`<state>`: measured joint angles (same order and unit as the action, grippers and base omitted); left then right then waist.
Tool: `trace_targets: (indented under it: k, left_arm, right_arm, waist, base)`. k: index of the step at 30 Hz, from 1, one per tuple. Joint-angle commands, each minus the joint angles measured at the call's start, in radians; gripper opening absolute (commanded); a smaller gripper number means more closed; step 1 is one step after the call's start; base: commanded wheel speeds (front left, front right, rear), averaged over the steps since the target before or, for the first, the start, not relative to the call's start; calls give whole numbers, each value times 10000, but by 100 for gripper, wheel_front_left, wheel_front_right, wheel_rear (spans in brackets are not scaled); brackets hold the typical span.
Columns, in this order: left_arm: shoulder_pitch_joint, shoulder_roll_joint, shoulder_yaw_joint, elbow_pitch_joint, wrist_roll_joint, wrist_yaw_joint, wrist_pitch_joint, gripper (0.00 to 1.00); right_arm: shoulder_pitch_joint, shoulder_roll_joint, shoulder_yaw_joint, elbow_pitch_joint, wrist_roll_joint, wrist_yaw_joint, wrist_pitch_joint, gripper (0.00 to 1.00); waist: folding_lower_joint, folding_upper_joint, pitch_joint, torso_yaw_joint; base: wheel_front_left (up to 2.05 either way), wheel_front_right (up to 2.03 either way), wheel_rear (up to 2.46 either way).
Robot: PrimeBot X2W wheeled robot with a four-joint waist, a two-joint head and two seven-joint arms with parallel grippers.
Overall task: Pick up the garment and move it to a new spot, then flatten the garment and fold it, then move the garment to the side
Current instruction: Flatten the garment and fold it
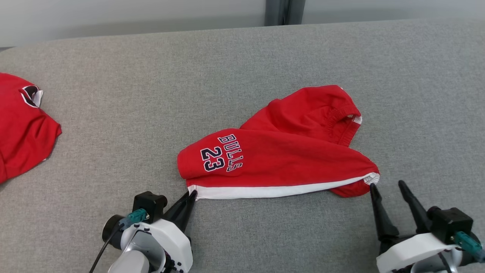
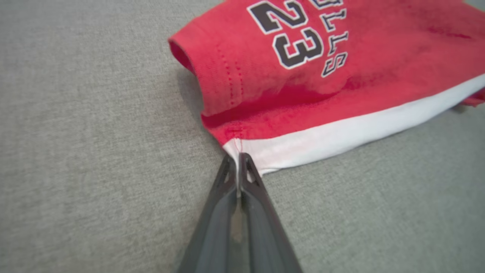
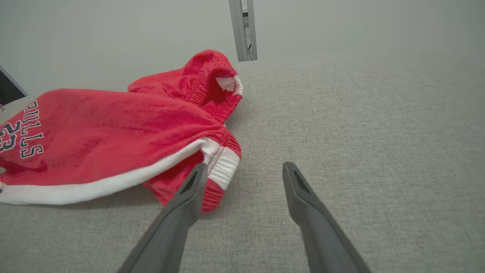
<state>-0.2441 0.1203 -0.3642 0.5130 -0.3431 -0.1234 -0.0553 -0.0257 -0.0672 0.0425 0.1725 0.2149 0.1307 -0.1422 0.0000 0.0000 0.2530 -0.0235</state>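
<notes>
The garment (image 1: 280, 155) is a pair of red shorts with a white side stripe and "BULLS 23" print, lying crumpled on the grey surface. My left gripper (image 1: 193, 194) is shut on the white corner of the hem, and the left wrist view shows the garment (image 2: 322, 76) pinched at the tips of the gripper (image 2: 238, 157). My right gripper (image 1: 386, 185) stands open just right of the waistband end. In the right wrist view the gripper (image 3: 245, 170) has its left finger touching the garment (image 3: 113, 132) at the elastic edge, with nothing between the fingers.
A second red garment (image 1: 22, 125) lies at the far left of the grey padded surface (image 1: 151, 94). A dark vertical post (image 1: 280, 11) stands beyond the far edge. Bare fabric stretches to the right of the shorts and in front of them.
</notes>
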Motion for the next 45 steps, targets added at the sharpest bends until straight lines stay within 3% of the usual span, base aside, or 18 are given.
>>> trace_targets:
  k: [1,9,10,11,12,20,25,34,40,45]
  left_arm:
    - [-184,117,1,126,-30,-2,10,0]
    - [-498,201,-175,241,-92,-17,-188,0]
    - [-522,206,-205,248,-91,-20,-222,0]
    - [-524,215,-205,237,-102,-23,-289,0]
    - [-546,206,-216,218,-118,-24,-337,0]
    - [-665,357,76,-630,-192,147,-1188,0]
    - [-883,672,385,-2236,-127,390,-1365,0]
    - [-2486,1444,861,-5867,178,715,-175,0]
    - [-3576,1746,1090,-6877,185,729,608,0]
    - [-4085,1764,1260,-7017,-95,739,947,0]
  right_arm:
    - [-31,4,68,44,64,1,-25,100]
    - [-777,55,422,864,266,1,-105,100]
    - [-874,57,440,937,298,1,-148,51]
    - [-931,66,477,995,352,1,-177,18]
    - [-949,63,494,1052,380,1,-205,0]
    - [-1176,-139,145,449,244,1,-565,0]
    - [-1576,-367,13,-629,40,-1,-282,0]
    - [-3009,-970,-166,-3030,-185,1,823,0]
    - [-3806,-1131,-293,-3856,-160,1,1349,0]
    - [-4173,-1230,-215,-3806,117,1,1726,0]
  waist:
    - [0,0,39,13]
    - [0,0,156,238]
    - [0,0,148,282]
    - [0,0,139,307]
    - [0,0,140,344]
    - [0,0,-17,390]
    - [0,0,-367,346]
    - [0,0,-1018,423]
    - [0,0,-1154,330]
    - [0,0,-1054,257]
  base:
    - [0,0,0]
    - [0,0,0]
    - [0,0,0]
    - [0,0,0]
    - [0,0,0]
    - [0,0,0]
    - [0,0,0]
    - [0,0,0]
    - [0,0,0]
    - [0,0,0]
